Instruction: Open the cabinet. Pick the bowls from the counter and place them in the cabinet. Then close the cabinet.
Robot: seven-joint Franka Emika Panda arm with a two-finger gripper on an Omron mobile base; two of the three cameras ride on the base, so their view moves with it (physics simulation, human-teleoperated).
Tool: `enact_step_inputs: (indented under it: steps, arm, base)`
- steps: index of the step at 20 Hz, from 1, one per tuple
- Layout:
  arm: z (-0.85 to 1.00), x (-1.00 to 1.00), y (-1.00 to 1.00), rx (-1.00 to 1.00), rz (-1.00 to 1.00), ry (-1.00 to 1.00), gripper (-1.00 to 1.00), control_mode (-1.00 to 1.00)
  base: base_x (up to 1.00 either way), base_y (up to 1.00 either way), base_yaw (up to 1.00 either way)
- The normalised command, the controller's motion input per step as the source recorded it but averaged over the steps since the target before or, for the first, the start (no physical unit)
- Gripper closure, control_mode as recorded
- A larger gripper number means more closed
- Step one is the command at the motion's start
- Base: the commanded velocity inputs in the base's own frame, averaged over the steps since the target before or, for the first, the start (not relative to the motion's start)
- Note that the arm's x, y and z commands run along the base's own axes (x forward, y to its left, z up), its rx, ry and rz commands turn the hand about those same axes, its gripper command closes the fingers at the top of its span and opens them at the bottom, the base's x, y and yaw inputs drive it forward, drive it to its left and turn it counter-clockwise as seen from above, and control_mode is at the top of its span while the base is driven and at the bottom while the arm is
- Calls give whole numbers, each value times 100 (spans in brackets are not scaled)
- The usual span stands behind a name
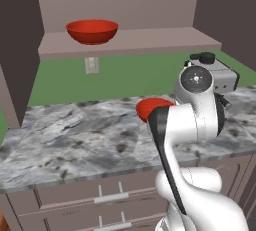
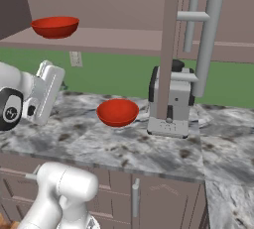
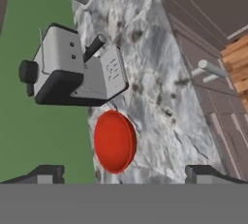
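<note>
A green wall [image 1: 135, 75] runs behind the table, carrying a pale outlet plate [image 1: 91, 65] at about 11 o'clock in the left base view; brown drawer fronts [image 1: 75, 195] with short silver handles [image 1: 111, 197] sit below at 6 o'clock; a grey-and-black coffee machine [image 2: 171, 104] stands at 3 o'clock in the right base view; wooden flooring [image 3: 237, 63] shows at 3 o'clock in the hand view.

Glossy white arm [image 1: 192, 120], dark joints

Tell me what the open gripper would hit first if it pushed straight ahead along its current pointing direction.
Probably the red bowl on the counter: it sits between the gripper's spread fingertips, with the coffee machine beyond. Depth is uncertain.
</note>
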Motion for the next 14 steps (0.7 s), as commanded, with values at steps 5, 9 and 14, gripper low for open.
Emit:
enact_step_inputs:
  steps: [5, 9, 14]
  arm:
    - [-35, 19, 1, -1, -13, 7, -100, -100]
    - [-26, 40, 2, 0, -10, 16, -100, -100]
    - [-29, 44, 10, 0, -6, 16, -100, -100]
  base:
    - [0, 0, 0]
    - [0, 0, 0]
    - [0, 0, 0]
